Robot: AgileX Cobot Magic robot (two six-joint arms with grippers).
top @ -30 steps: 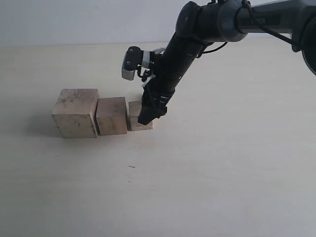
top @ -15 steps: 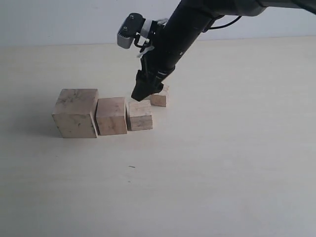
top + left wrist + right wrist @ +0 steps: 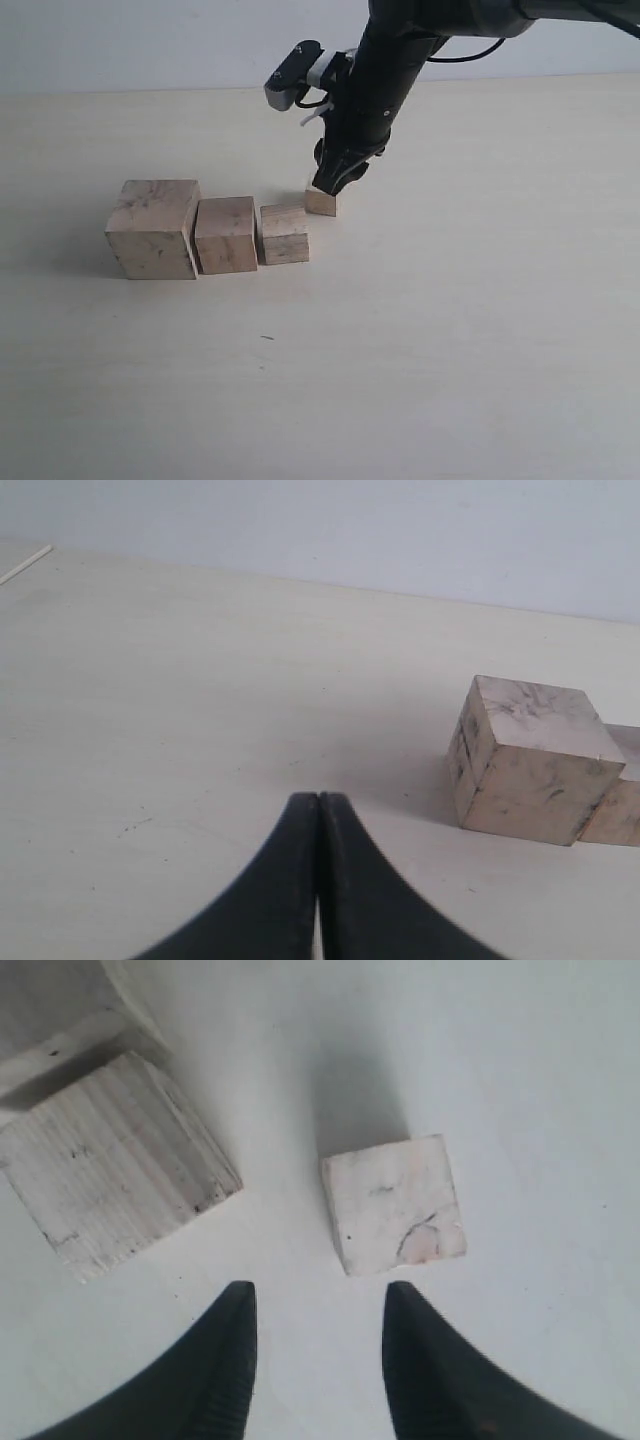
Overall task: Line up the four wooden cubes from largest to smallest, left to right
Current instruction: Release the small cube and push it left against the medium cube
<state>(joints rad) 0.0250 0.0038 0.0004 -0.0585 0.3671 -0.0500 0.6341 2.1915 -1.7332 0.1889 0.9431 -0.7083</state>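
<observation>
Smallest cube (image 3: pixel 321 203) just behind 3-cube row (image 3: pixel 227 235)

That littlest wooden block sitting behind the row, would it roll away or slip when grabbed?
Probably not roll: the smallest cube rests flat on the table, with square edges. Its raw wood faces look matte, so slipping seems unlikely. Being small, it is likely light and could skid if nudged.

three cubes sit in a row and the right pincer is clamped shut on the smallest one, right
No. The three cubes do sit in a row, but the right pincer is open, not shut: the right wrist view shows its fingers spread and the smallest cube lying free beyond them.
</observation>
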